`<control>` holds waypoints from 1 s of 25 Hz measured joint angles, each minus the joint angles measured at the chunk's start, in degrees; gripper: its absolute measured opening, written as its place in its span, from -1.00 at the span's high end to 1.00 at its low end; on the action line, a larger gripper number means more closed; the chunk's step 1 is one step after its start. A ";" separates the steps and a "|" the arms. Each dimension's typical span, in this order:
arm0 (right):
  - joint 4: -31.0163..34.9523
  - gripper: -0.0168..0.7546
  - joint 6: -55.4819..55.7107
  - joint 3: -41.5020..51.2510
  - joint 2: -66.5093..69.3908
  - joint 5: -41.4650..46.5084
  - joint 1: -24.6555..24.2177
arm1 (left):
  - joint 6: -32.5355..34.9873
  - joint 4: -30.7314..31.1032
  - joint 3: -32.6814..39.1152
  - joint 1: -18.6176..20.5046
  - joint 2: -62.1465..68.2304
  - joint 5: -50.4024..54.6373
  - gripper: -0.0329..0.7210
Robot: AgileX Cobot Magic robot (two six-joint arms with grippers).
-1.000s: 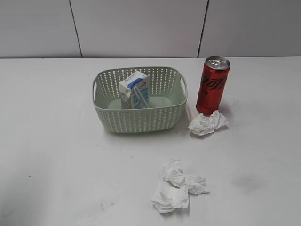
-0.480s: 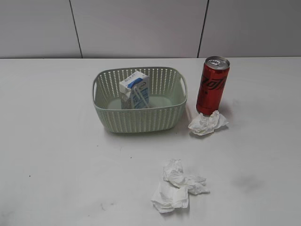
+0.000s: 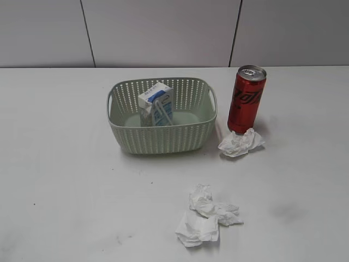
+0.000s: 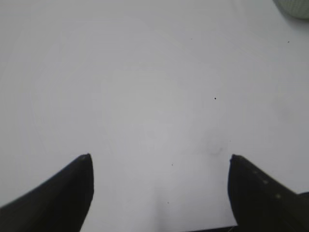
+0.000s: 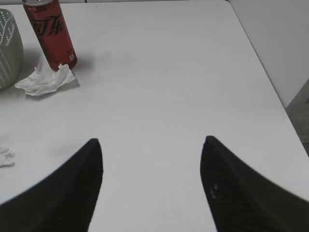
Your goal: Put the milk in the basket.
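The milk [image 3: 156, 105] is standing upright inside the basket [image 3: 163, 139], toward its left-middle, with the straw side facing the near wall. By the look of it the task is already done, so the step in hand is simply staying clear.

The left gripper [image 4: 159, 157] is hanging over bare table [image 4: 145, 72] with its jaws wide apart and nothing between them; only a sliver of basket is showing at the far right corner of its view. The right gripper [image 5: 152, 140] is also gaping open and empty, over the table's right side, well apart from the can [image 5: 49, 31] and the tissue [image 5: 46, 79] lying against the can's near side. Neither arm is showing in the exterior view.

Doing this well means keeping both arms low-risk: holding the jaws apart, staying well away from the basket so the carton is not getting knocked over, and avoiding any sweep to the left by the right arm, since the tall can looks easy to tip and is standing just beside the basket. The second tissue [image 3: 207, 215], in the near middle, is also best left alone.

Against the earlier exterior frames, nothing is differing: the milk, basket, can and both tissues are sitting in the same spots, and no arm is entering that view.
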 joint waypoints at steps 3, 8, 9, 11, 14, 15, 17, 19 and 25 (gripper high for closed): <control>0.00 -0.34 0.00 0.00 0.00 0.00 0.00 | 1.14 -0.41 0.00 0.00 -0.02 -0.05 -0.79; 0.00 -0.34 0.00 0.00 0.00 0.00 0.00 | 3.55 -2.31 0.00 0.00 -0.02 -0.06 -0.76; 0.00 -0.34 0.00 0.00 0.00 0.00 0.00 | 3.72 -2.42 0.00 0.00 -0.02 -0.06 -0.75; 0.00 -0.34 0.05 0.00 0.00 0.05 0.00 | 3.85 -2.53 0.00 0.00 -0.02 -0.06 -0.73; 0.00 -0.34 0.07 0.00 0.00 0.05 0.00 | 4.00 -2.65 0.00 0.00 -0.02 -0.06 -0.67; 0.00 -0.34 0.07 0.00 0.00 0.05 0.00 | 4.06 -2.65 0.00 0.00 -0.02 -0.06 -0.63; 0.00 -0.34 0.07 0.00 0.00 0.05 0.00 | 4.07 -2.65 0.00 0.00 -0.02 -0.12 -0.56; 0.00 -0.34 0.07 0.00 0.00 0.05 0.00 | 4.12 -2.65 0.00 0.00 -0.07 -0.12 -0.47; 0.00 -0.34 0.07 0.00 0.00 0.05 0.00 | 4.12 -2.77 0.00 2.98 -2.42 -0.17 -0.30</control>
